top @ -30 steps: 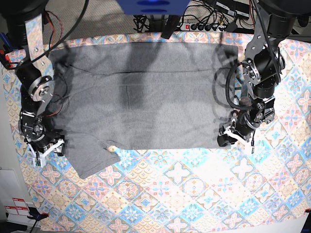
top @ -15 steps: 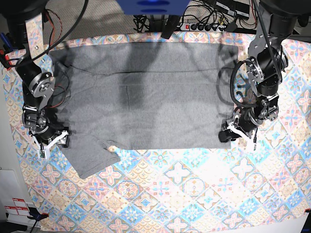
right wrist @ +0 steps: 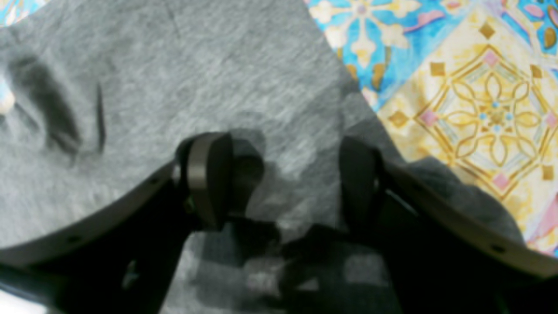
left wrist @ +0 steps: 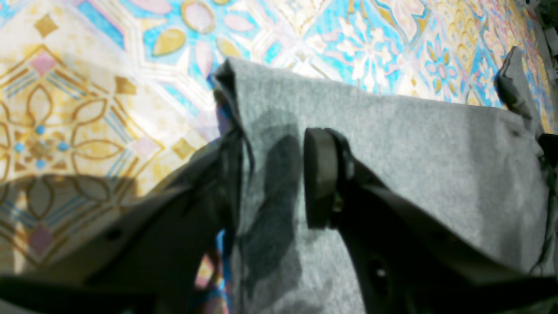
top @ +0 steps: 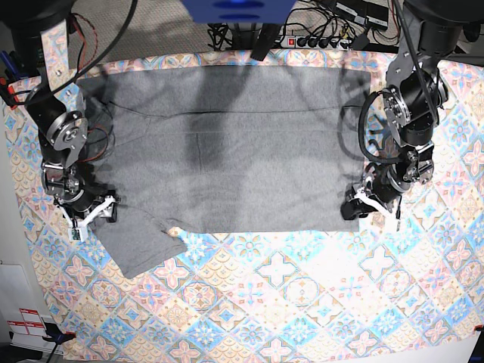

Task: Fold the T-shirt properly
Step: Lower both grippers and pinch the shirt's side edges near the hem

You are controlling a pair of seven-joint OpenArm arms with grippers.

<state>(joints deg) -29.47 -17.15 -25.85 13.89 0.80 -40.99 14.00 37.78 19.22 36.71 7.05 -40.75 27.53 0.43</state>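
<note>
The grey T-shirt (top: 227,151) lies flat on the patterned tablecloth (top: 302,302), one sleeve (top: 144,246) sticking out at the front left. My left gripper (top: 355,208) is at the shirt's front right corner. In the left wrist view it (left wrist: 272,174) is open, with the shirt's (left wrist: 414,152) edge between the jaws; one finger (left wrist: 320,179) rests over the fabric, the other is at the raised edge. My right gripper (top: 94,215) is at the shirt's left edge, above the sleeve. In the right wrist view it (right wrist: 283,183) is open over the grey fabric (right wrist: 174,65), near its edge.
A power strip (top: 318,41) and cables lie beyond the table's back edge. A blue block (top: 238,9) hangs at the top centre. The tablecloth (left wrist: 87,109) extends to the front and right of the shirt.
My right gripper has moved inward onto the shirt's left edge near the sleeve. My left gripper has shifted slightly toward the shirt's front right corner.
</note>
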